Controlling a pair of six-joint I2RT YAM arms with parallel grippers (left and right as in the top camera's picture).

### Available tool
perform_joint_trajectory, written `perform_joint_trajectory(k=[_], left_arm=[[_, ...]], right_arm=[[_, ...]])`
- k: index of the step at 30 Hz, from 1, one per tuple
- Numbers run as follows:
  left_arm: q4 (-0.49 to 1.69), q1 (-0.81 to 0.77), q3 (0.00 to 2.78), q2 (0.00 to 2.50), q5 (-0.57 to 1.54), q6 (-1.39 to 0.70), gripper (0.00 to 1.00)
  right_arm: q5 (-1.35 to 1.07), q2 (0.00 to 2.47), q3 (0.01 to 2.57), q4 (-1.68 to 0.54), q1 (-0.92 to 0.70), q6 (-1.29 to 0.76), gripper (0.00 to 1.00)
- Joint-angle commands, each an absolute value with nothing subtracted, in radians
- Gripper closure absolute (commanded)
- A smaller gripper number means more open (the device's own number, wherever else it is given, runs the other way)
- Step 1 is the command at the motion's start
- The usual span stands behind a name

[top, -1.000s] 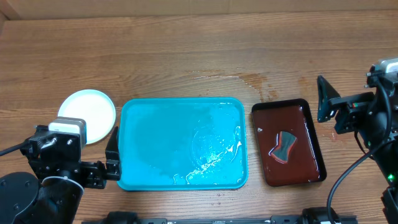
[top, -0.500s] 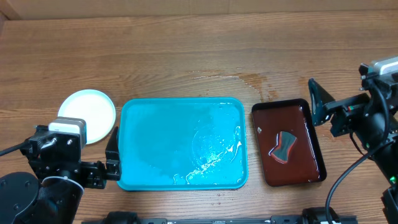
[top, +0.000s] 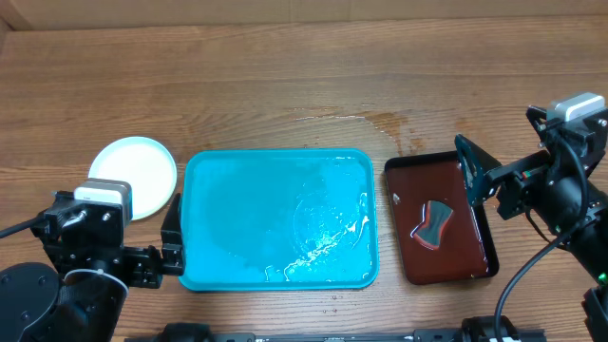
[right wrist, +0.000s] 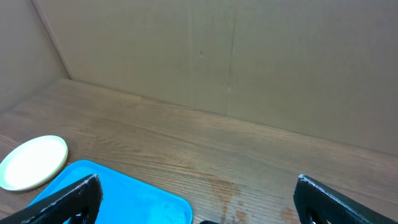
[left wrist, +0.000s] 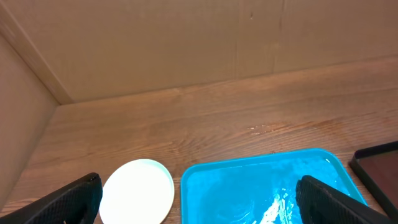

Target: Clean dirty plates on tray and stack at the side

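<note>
A pale, clean-looking round plate (top: 134, 176) lies on the table left of the tray; I cannot tell whether others lie under it. It also shows in the left wrist view as the plate (left wrist: 138, 190) and in the right wrist view as the plate (right wrist: 31, 163). The turquoise tray (top: 237, 218) sits in the middle, wet and streaked, with no plate on it. My left gripper (top: 173, 237) stands open at the tray's left edge, holding nothing. My right gripper (top: 480, 180) is open and empty over the right rim of the dark tray.
A dark reddish-brown tray (top: 408, 261) with a black rim sits right of the turquoise one and holds a red-and-grey sponge (top: 433, 224). Wet marks (top: 380, 122) stain the wood behind the trays. Cardboard walls (left wrist: 186, 43) close off the back and left.
My right arm has swung left, from beyond the dark tray's right side to over its right rim. The left arm, plate and trays have not moved.
</note>
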State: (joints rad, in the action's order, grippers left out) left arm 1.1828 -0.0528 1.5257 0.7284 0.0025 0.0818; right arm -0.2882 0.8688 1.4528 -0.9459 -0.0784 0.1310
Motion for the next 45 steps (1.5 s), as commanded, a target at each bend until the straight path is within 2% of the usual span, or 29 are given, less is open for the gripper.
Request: perform_joint_trajectory(k=[1, 15, 22, 32, 45], left_arm=[[1.182, -0.056, 1.528, 0.730, -0.011, 0.090, 0.00], [1.182, -0.056, 1.528, 0.730, -0.011, 0.090, 0.00], [1.182, -0.056, 1.528, 0.730, -0.011, 0.090, 0.00], [1.182, -0.056, 1.528, 0.730, -0.011, 0.090, 0.00], [1.182, -0.056, 1.528, 0.730, -0.011, 0.090, 0.00]], right_arm=[[-0.290, 0.867, 1.475, -0.945, -0.078, 0.132, 0.00], [-0.289, 0.861, 1.474, -0.944, -0.078, 0.132, 0.00], [-0.263, 0.725, 1.415, -0.944, -0.078, 0.133, 0.00], [-0.264, 0.395, 1.181, -0.881, -0.078, 0.132, 0.00], [-0.275, 0.136, 0.772, -0.589, -0.078, 0.131, 0.00]])
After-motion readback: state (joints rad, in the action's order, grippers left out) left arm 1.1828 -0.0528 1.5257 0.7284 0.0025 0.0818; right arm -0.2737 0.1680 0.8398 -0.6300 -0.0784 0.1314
